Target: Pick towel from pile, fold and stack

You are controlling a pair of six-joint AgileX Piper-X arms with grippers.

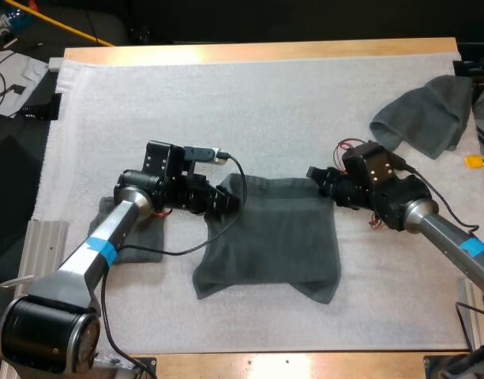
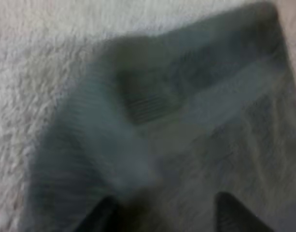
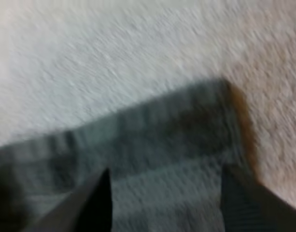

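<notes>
Now, left pincer (image 1: pixel 230 200) and right pincer (image 1: pixel 314 174) hover wide open over the far corners of the towel (image 1: pixel 273 245), spread flat on the mat (image 1: pixel 226 95); both should pinch their corners together, evenly, before folding.

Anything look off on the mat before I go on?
The spread towel: its near edge is wavy rather than straight, with both near corners jutting out past the middle. Another grey cloth lies rumpled at the far right corner.
</notes>
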